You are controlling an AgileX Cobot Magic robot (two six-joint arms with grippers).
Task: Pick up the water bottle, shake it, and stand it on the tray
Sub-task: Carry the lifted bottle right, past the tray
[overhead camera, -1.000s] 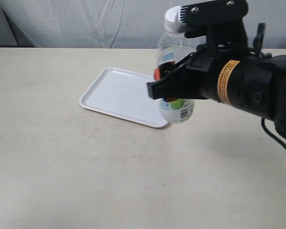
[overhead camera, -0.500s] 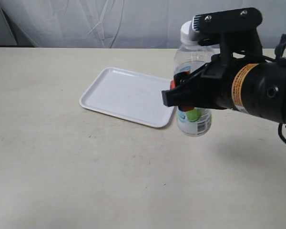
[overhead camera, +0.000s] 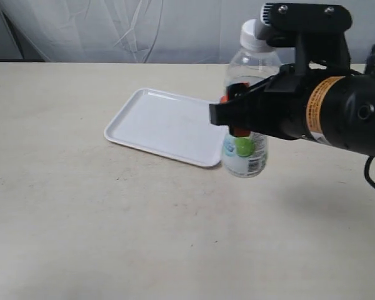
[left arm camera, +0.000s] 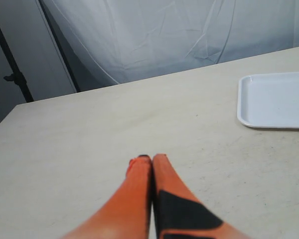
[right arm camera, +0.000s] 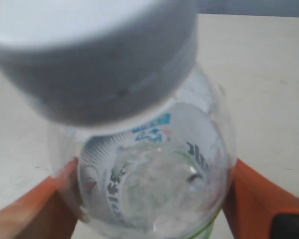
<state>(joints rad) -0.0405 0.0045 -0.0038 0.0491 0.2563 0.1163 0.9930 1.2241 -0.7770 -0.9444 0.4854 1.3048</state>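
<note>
The right gripper (overhead camera: 234, 115) is clamped on the waist of the water bottle (overhead camera: 245, 150), holding it near upright in the air; I judge the shake is in hand. The white tray (overhead camera: 156, 122) lies lower, just past its fingertips, so next comes a short carry and a level descent. The left gripper (left arm camera: 152, 162) is pinched together, holding nothing.

Soft, even, fairly bright light, faint diffuse shadow on the worktop (overhead camera: 312, 209) beneath the right arm (overhead camera: 344, 112), exterior view sharp, bottle (right arm camera: 154, 164) out of focus close to the right wrist lens, left gripper (left arm camera: 150, 158) blurring toward the lens
</note>
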